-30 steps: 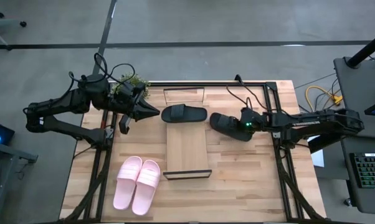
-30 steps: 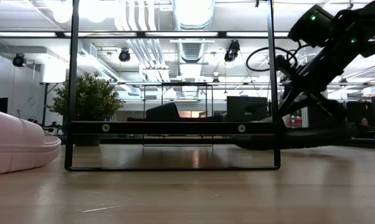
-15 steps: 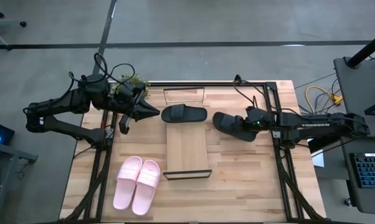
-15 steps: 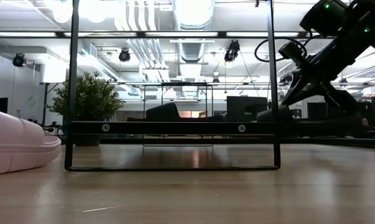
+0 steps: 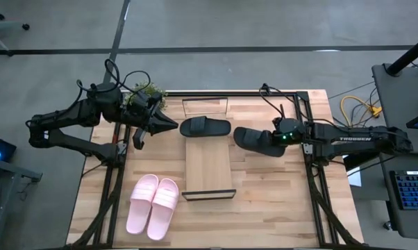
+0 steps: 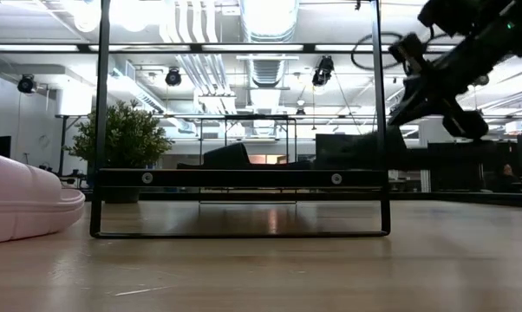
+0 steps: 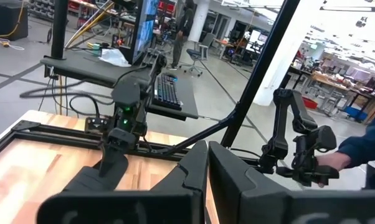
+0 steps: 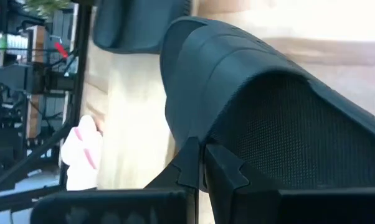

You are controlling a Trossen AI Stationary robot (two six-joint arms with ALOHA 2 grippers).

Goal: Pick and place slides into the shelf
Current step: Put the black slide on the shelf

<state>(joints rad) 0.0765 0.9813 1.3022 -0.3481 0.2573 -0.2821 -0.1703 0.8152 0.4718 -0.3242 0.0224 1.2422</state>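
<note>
Pale plank-topped wooden surface (image 5: 278,201) with a thin black metal frame along its edges, carrying all items listed except the second black slide, which the right hand holds up off it.

Shelf (image 5: 209,167): long narrow light-wood plank rack on a thin dark metal frame, lying down the middle of the surface; its dark end frame stood upright in the low view (image 6: 244,178). Nothing lay on its plank apart from the slide at its far end.

Pale pink pair of slides (image 5: 153,205): open-toe, one wide strap each, matte and smooth, lying side by side and touching, on the surface to the left of the shelf near the front edge. A rounded pink edge showed at the side of the low view (image 6: 22,204).

Matte black slide, first (image 5: 205,127): one wide strap, lying crosswise at the far end of the shelf, near the tip of the left hand but apart from it.

Matte black slide, second (image 5: 254,140): ribbed wide strap over a mesh-textured body in the right wrist view (image 8: 281,118), to the right of the shelf, its right end at the right hand.

Small green potted plant (image 5: 148,94) at the far left corner, partly behind the left arm.

Left hand (image 5: 169,123): fingers pressed together, holding nothing.

Right hand (image 5: 271,141): fingers (image 8: 194,165) pinched together on the second black slide.
</note>
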